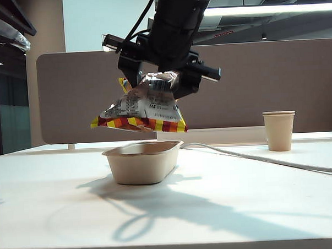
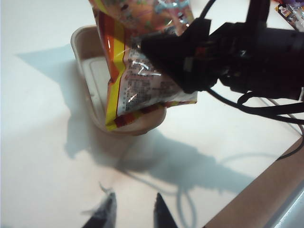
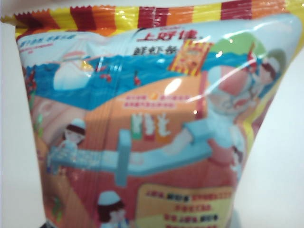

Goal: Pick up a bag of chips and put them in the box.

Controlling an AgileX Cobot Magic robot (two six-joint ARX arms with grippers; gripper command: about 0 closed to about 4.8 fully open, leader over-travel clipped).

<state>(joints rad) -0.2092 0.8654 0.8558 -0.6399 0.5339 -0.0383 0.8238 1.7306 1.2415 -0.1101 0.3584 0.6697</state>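
Right gripper [image 1: 159, 80] is clamped on the upper part of the bag of chips [image 1: 146, 109], which hangs in the air directly above the box [image 1: 143, 161], striped bottom seal lowest and clear of the rim, not touching. Box sits on the table [image 1: 60, 217] a bit left of centre; paper cup [image 1: 278, 130] stands well apart at far right, and a cable [image 1: 255, 158] trails across the table towards the right edge. Left gripper [image 2: 132, 211] hovers off to the side over bare table, jaws apart, holding nothing; leave it parked. For the step in hand, my judgement: you're at the lower-and-release stage. Bag looks about as wide as the box, so square the long seal with the box's long side before descending; bag currently hangs tilted, left corner out past the rim, so a straight drop risks it catching the rim and sliding off. Bring it down until the seal is inside the walls, then let go; don't release from height, since the box looks light and may shift or tip. Limits of view: right wrist view is filled by the bag's printed face, so fingertips and box aren't visible there. In the exterior view the fingers are largely masked by the gripper body and foil, so exact pinch depth can't be confirmed. Box floor is only partly visible in the left wrist view; rest is covered by the bag.
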